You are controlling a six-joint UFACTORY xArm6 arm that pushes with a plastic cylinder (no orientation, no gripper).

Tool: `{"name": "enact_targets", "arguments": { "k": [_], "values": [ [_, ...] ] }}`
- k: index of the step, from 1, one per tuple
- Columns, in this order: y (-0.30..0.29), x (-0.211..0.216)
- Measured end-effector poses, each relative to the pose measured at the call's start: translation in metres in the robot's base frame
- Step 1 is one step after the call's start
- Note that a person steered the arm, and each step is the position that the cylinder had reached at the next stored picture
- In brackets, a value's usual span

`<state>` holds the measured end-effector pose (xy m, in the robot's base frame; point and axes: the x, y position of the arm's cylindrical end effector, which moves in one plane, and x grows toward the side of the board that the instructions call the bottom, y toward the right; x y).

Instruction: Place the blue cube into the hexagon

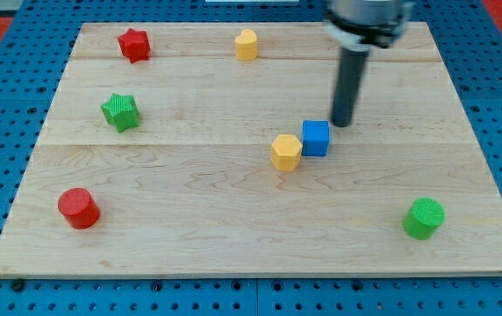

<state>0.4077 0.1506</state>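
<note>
Pale wooden plank surface [190, 246] over blue pegboard. The blue cube [316, 138] touches the yellow hexagon [286, 152] near centre. My tip [342, 123] stands just beside the cube's upper right; no claw shows. Rod's top is cropped.

Bright, even light; soft short shadows (rod's top blurred); board sharp.

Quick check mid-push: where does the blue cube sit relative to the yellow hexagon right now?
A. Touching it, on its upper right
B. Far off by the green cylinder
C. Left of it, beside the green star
A: the blue cube sits against the yellow hexagon, on its upper right, with my tip just to the cube's upper right.
</note>
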Motion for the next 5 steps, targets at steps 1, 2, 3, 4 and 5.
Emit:
{"name": "enact_targets", "arguments": {
  "k": [1, 2, 3, 4, 5],
  "values": [
    [0.034, 0.002],
    [0.016, 0.015],
    [0.004, 0.019],
    [-0.008, 0.021],
    [-0.046, 0.021]
  ]
}}
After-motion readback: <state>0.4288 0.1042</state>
